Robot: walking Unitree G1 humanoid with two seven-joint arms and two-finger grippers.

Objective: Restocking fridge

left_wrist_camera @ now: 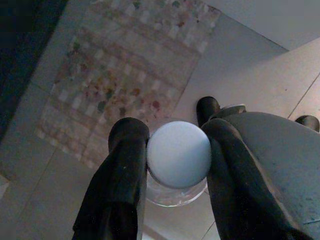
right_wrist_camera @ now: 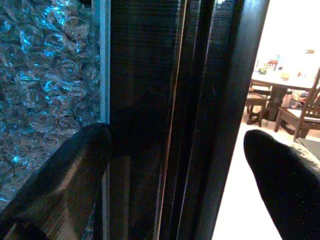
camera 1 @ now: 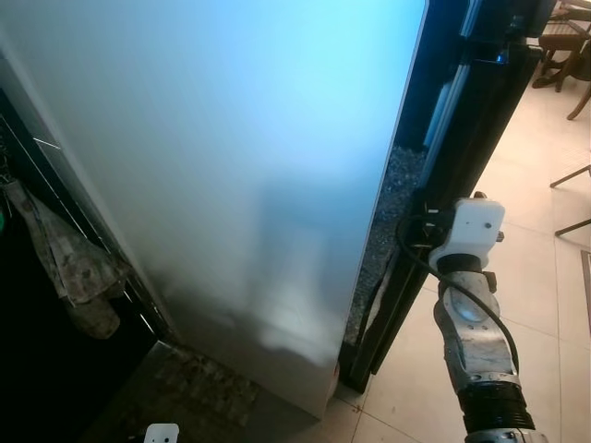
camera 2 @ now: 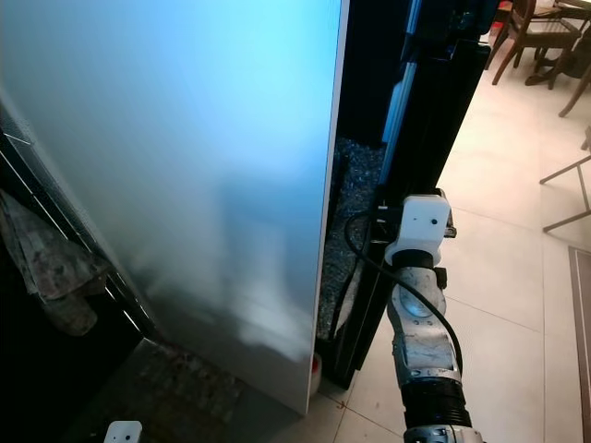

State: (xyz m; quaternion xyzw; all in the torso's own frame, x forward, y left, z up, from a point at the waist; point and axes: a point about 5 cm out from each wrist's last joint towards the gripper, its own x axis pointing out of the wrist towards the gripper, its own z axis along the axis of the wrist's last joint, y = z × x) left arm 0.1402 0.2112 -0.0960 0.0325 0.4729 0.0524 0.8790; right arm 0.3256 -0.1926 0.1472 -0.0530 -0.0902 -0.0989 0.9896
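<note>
Two end effectors: left (left_wrist_camera: 172, 165) clamps bottle (left_wrist_camera: 178, 159); right (right_wrist_camera: 175, 165) spread at fridge door edge (right_wrist_camera: 200, 100).

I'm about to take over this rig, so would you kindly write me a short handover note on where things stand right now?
Left tool: shut on a clear bottle with a white cap, held low over the tiled floor by a patterned mat.
Right tool: open, its fingers either side of the dark edge of the black fridge door; the right arm is raised to that door.
Grey fridge side panel stands in front.
Done: bottle picked up.
Left: likely swing the door open and put the bottle inside.
</note>
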